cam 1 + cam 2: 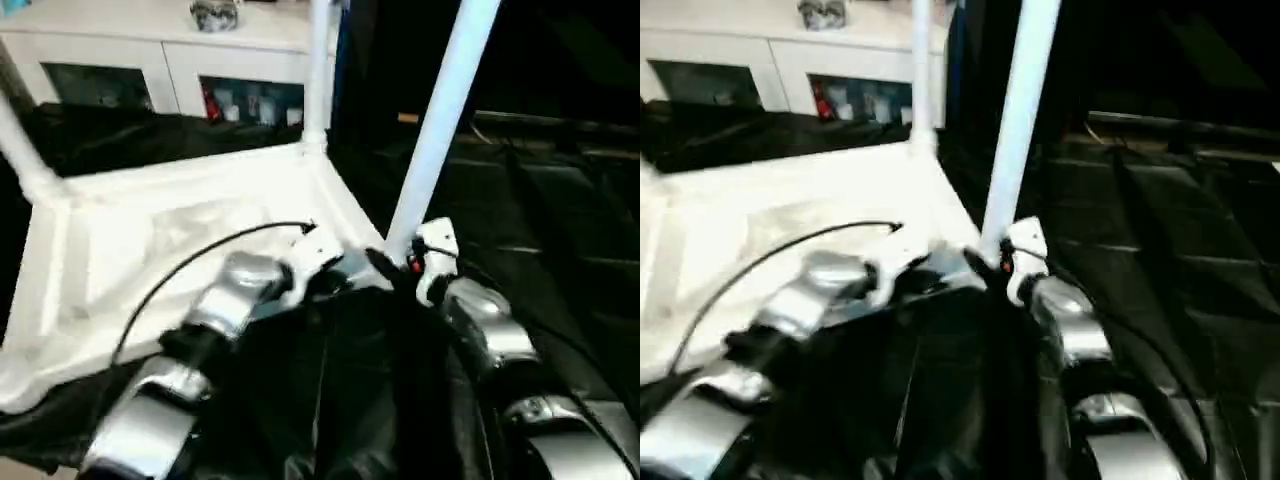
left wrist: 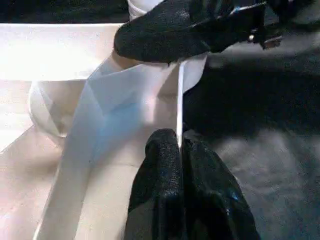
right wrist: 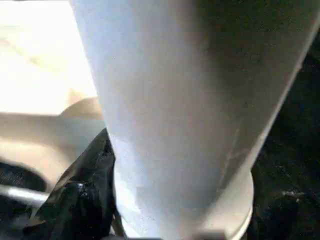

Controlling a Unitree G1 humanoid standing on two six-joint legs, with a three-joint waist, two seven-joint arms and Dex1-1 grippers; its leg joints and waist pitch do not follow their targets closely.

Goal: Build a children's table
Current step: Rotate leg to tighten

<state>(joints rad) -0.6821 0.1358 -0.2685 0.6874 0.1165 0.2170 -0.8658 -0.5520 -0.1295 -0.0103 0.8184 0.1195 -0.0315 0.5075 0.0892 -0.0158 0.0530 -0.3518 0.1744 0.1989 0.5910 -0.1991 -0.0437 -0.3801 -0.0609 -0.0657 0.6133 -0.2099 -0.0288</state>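
Three legs: standing in the table top [image 1: 200,215].
Left gripper [image 2: 179,150]: pinched on the top's rim.
Right gripper [image 3: 107,165]: clasping the nearest leg [image 3: 185,100] at its socket.

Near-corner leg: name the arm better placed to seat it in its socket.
Right. The right gripper is at the base of the near-corner leg, a finger against the tube. The left gripper is shut on the tabletop rim, steadying it.

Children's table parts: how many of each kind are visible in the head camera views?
White rectangular plastic tabletop: 1
White round plastic tube legs: 3
Total: 4
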